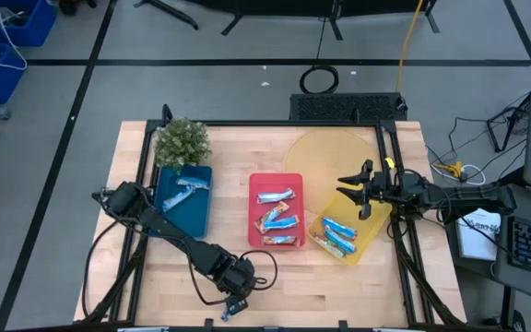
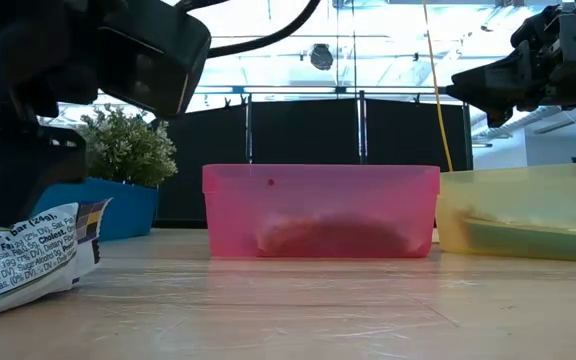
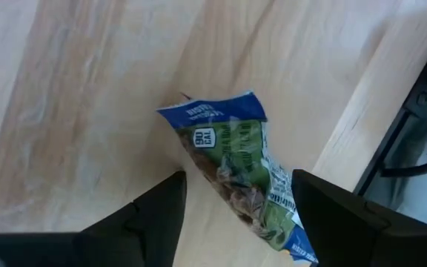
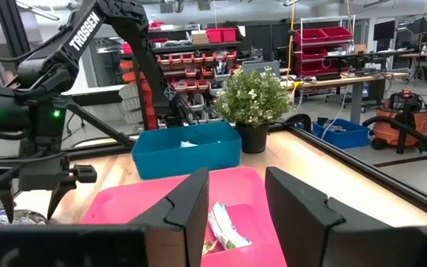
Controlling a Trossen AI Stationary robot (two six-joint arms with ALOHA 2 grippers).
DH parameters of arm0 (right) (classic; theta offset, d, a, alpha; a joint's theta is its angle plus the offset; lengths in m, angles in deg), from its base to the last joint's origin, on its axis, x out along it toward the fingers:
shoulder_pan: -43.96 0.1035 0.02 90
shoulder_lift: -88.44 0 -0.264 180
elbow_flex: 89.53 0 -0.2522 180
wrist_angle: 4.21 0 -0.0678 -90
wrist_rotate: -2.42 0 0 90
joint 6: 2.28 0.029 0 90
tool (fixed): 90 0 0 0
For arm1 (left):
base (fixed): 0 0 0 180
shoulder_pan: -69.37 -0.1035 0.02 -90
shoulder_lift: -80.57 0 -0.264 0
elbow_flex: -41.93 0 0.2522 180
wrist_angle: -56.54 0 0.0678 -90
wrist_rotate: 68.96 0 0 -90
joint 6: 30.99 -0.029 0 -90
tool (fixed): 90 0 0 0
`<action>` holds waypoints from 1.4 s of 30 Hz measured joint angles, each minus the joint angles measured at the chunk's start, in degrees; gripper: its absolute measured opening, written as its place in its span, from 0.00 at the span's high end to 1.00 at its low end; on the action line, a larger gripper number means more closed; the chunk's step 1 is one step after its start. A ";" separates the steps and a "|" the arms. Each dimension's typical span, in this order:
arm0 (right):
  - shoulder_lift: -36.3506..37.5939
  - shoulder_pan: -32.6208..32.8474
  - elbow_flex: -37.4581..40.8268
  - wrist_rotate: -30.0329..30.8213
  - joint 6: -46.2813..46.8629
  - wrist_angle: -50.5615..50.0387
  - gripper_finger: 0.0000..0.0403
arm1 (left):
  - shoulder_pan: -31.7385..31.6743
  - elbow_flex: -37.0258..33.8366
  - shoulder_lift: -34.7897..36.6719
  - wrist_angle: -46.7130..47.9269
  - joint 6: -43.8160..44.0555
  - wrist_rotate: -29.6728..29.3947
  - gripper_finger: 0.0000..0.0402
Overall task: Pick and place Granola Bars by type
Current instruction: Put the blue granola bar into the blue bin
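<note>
One loose granola bar, a shiny blue-and-green foil wrapper (image 3: 239,174), lies flat on the pale wooden table (image 1: 339,286) at its front edge, directly below the left gripper (image 3: 236,215). Its long axis runs along the gripper's line of sight, between the two dark fingers (image 3: 150,219), which stand wide apart on either side of it and do not touch it. Judged from this, a straight descent and a close would take it across the narrow width.

Readable print: "90 CAL" on a white badge on the wrapper's face; the low view shows the back panel (image 2: 28,255) with nutrition text, "Total Fat", "Sodium", "Total Carb". No brand name is legible.

The left arm is much the nearer. The right gripper (image 1: 362,192) hangs well apart, above the far end of the yellow plastic tray (image 1: 369,242), fingers spread and empty; "TROSSEN" shows on the left arm in its wrist view.

Other bars already lie in the red plastic tray (image 1: 276,179), the yellow tray and the blue plastic tray (image 1: 201,221). A small green bushy plant (image 1: 182,141) stands just behind the blue tray.
</note>
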 joint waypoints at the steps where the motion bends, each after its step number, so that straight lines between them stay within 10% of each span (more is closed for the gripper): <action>1: 0.00 0.00 0.00 0.01 0.00 -0.02 0.69 | 0.00 -0.22 0.03 0.03 0.42 -0.01 0.37; 6: 0.02 0.00 0.00 0.02 0.01 0.00 0.69 | -0.39 -2.16 0.32 -0.14 3.11 1.10 0.49; 13: 0.01 0.00 0.00 0.02 0.00 0.00 0.69 | -0.24 -3.15 0.10 -3.77 -1.79 2.02 0.93; 19: 0.01 0.00 0.00 0.02 0.02 -0.01 0.69 | -0.06 0.90 0.51 -1.31 -7.73 -0.10 0.94; 31: 0.00 0.00 0.00 0.04 0.02 -0.38 0.69 | 0.60 23.49 13.27 61.38 -12.24 -29.37 0.95; 42: -0.24 -0.01 0.00 0.10 0.02 -1.07 0.69 | -5.11 -7.38 34.06 59.76 -5.67 -29.12 0.96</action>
